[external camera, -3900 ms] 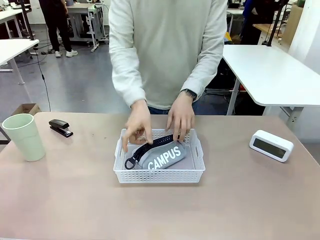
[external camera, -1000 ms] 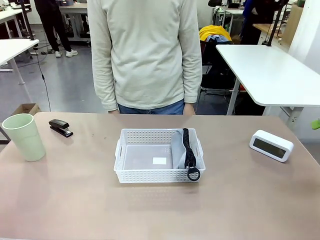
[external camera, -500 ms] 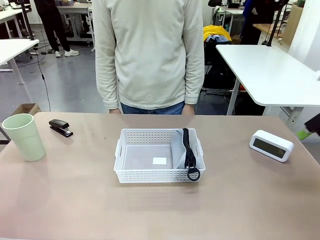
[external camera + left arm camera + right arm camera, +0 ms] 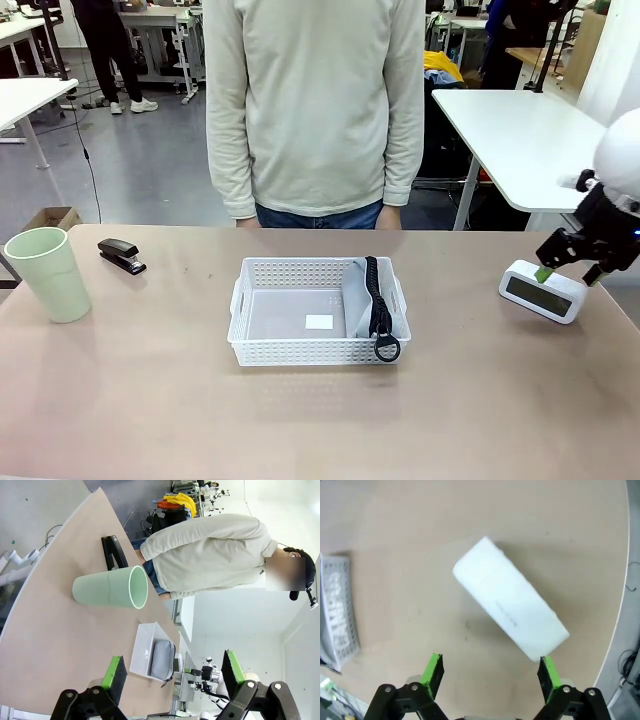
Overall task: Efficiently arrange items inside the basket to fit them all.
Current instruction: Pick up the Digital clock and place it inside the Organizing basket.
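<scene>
The white basket sits mid-table. Inside it the grey pouch stands on edge against the right wall, black strap on top. The pale green cup and black stapler rest at the far left. The white box lies at the right, and my right gripper hovers open just above it. From the right wrist, the box lies ahead of the open right gripper, untouched. My left gripper is open and empty, with the cup, stapler and basket ahead of it.
A person stands at the far edge of the table behind the basket, arms down, hands off the table. The left part of the basket floor is bare apart from a small white label. Bare tabletop lies in front of the basket and on both sides of it.
My right arm has come in from the right and now hangs over the white box. The person took their hands off the pouch, now on edge, and shifted slightly right.
</scene>
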You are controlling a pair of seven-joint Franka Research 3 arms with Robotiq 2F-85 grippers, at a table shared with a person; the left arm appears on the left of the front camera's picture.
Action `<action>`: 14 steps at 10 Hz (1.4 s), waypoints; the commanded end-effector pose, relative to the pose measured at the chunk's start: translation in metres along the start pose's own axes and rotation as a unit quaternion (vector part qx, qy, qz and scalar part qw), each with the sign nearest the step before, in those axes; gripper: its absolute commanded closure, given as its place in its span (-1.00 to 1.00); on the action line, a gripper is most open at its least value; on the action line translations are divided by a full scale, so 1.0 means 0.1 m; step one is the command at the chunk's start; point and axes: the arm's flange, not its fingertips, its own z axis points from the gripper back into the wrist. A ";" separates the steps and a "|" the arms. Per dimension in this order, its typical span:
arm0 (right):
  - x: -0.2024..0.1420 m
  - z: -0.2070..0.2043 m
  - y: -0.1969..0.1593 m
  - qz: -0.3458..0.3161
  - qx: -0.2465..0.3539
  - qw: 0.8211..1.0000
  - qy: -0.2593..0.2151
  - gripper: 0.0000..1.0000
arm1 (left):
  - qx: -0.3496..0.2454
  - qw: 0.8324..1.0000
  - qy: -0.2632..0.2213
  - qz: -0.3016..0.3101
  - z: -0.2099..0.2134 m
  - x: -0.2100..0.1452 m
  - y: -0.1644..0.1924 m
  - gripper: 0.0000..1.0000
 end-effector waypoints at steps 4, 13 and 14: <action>0.37 -0.15 -0.03 0.031 -0.028 0.999 0.025 -1.00 | -0.013 1.000 -0.004 -0.012 0.00 0.01 -0.01 -1.00; 0.25 -0.29 0.07 0.359 -0.032 0.928 0.098 -1.00 | -0.013 1.000 -0.004 -0.012 0.00 0.01 -0.01 -1.00; 0.25 -0.29 0.07 0.359 -0.032 0.928 0.098 -1.00 | -0.013 1.000 -0.004 -0.012 0.00 0.01 -0.01 -1.00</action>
